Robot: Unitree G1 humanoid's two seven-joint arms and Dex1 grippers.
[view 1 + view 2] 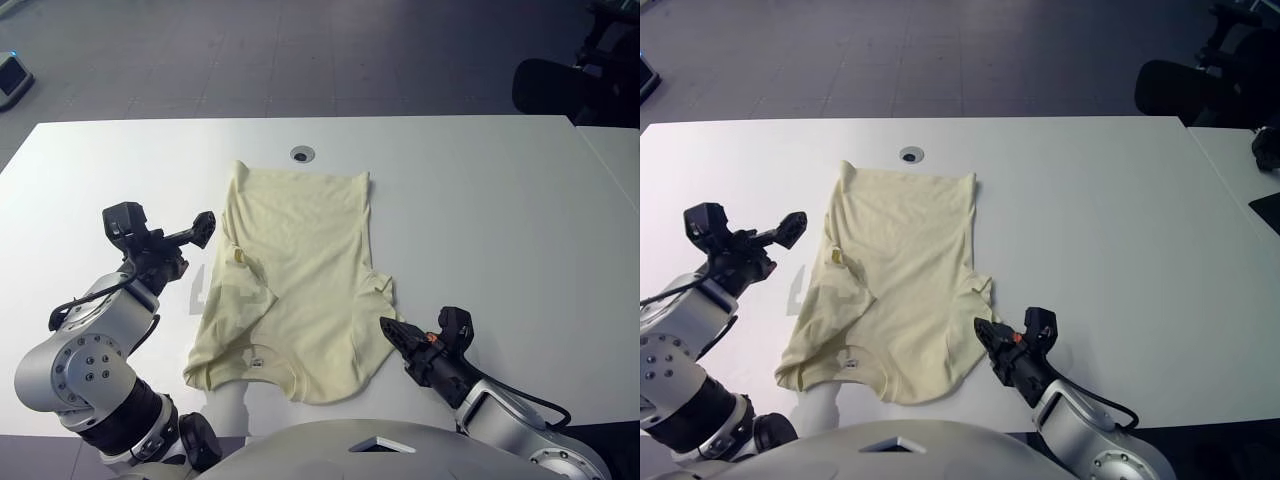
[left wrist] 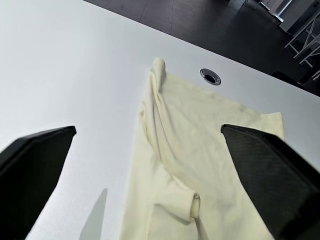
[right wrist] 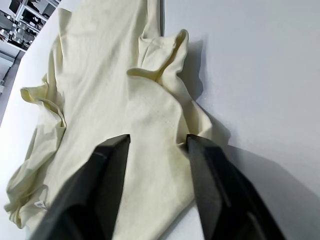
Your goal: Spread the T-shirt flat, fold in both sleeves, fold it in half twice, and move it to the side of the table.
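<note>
Left wide apart, right partly open, left pincer [image 2: 148, 129] hovering off the cream T-shirt's [image 1: 300, 270] side, right pincer [image 3: 159, 140] low over a crumpled sleeve [image 1: 381, 290], T-shirt lengthwise on white surface [image 1: 500, 230], collar [image 1: 262, 358] nearest

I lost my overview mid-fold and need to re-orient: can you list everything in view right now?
T-shirt: 1, pale yellow, middle of the table, collar end toward the robot, not fully flat.
table: 1, white, under the T-shirt.
cable hole: 1, grey-rimmed, in the table just beyond the T-shirt's far edge.
chair: 1, black, on the floor beyond the table's far right corner.
left gripper: 1, black, open, above the table left of the T-shirt.
right gripper: 1, black, partly open, at the T-shirt's near right edge.
</note>
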